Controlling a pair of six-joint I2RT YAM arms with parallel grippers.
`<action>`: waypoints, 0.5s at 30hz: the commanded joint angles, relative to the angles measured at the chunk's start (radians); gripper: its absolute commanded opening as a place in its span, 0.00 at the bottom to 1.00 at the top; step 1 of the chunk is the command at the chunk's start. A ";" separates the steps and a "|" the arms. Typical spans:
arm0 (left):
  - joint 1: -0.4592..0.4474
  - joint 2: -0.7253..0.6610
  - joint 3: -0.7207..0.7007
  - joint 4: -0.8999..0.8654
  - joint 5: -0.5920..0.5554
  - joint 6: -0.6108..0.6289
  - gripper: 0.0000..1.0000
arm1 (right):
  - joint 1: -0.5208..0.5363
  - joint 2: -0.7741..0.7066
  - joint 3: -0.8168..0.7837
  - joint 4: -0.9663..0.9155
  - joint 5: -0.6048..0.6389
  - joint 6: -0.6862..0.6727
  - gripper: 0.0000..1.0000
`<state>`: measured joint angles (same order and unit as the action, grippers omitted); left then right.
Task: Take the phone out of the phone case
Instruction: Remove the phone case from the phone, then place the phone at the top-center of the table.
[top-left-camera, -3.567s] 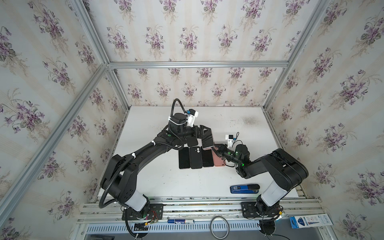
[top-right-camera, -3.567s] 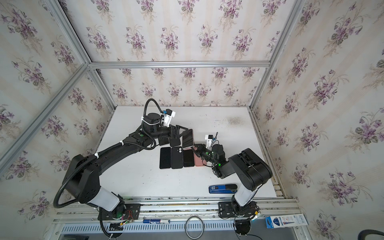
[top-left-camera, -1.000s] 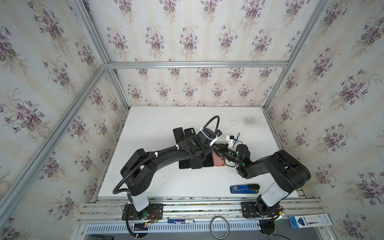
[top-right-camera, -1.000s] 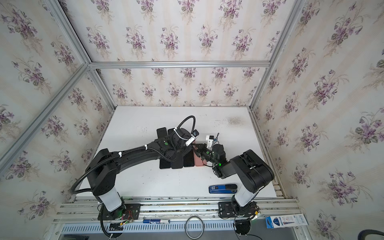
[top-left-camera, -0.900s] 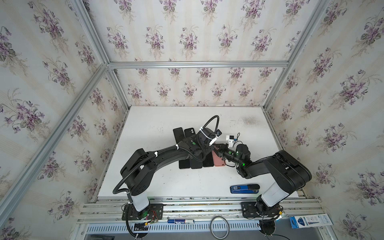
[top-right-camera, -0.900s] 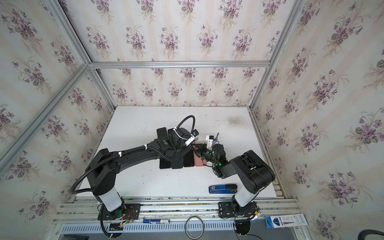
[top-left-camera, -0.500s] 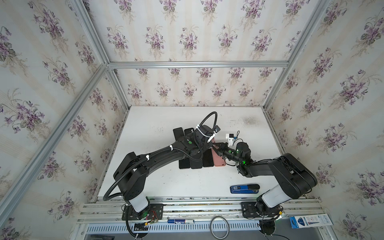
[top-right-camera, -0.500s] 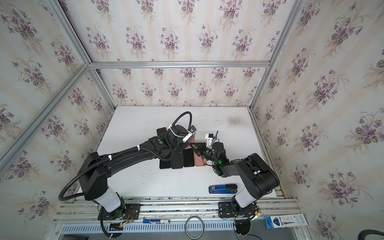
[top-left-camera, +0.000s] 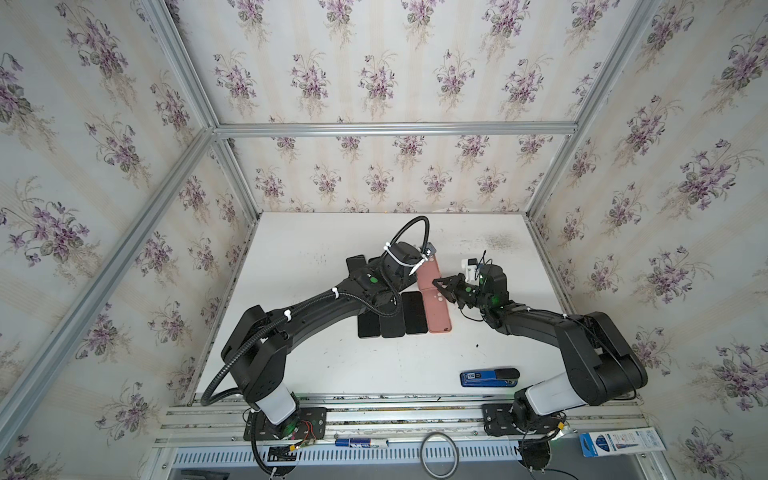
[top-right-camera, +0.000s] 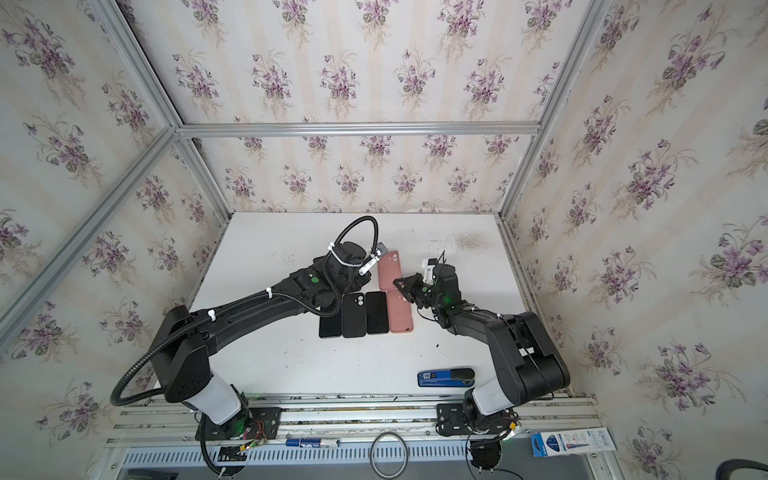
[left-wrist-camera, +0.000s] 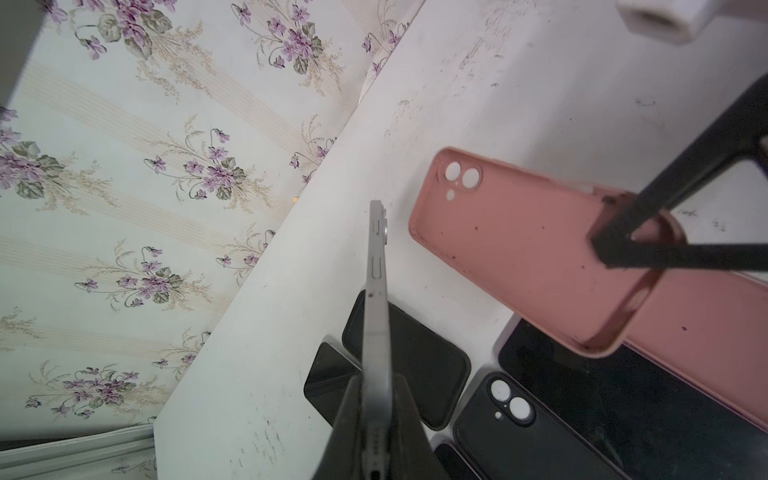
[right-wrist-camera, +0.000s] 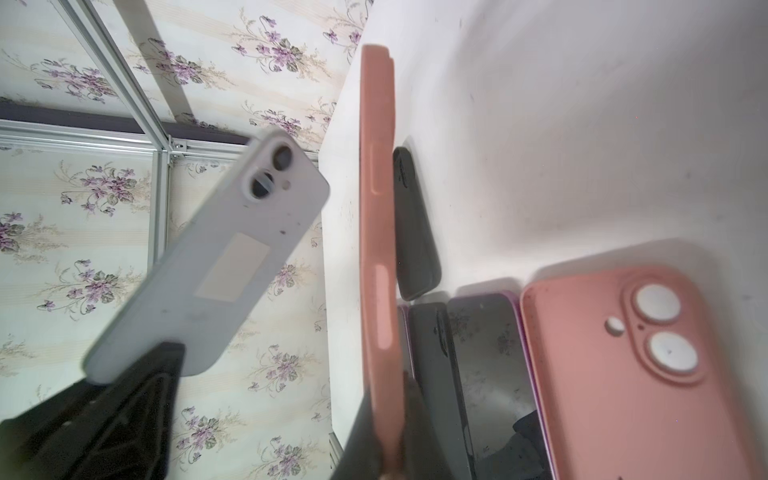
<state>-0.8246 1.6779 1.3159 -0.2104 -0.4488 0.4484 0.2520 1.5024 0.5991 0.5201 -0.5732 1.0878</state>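
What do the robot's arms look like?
Left arm and right arm are chunky and black, white near the bases, with green dots. A ribbed hose with white ties runs along the left one. Left gripper and right gripper are black.

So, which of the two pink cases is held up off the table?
The empty pink case pinched at its rim by the right fingers; it hangs tilted, clear of the table. The other pink case lies flat on it.

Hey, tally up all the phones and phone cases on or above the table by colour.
Pink: 2, the held pink case and the lying pink case
Dark: 5, the dark phones and cases
White: 1, the white phone
Total: 8
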 joint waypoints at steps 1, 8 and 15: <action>-0.002 0.046 0.031 0.065 -0.052 0.057 0.01 | -0.026 0.003 0.072 -0.171 -0.041 -0.125 0.00; -0.006 0.185 0.101 0.066 -0.115 0.097 0.01 | -0.075 0.107 0.178 -0.248 -0.097 -0.188 0.00; -0.021 0.293 0.150 0.071 -0.148 0.164 0.01 | -0.094 0.191 0.242 -0.257 -0.125 -0.211 0.00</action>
<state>-0.8444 1.9533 1.4487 -0.1913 -0.5591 0.5655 0.1642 1.6779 0.8158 0.2714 -0.6693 0.9096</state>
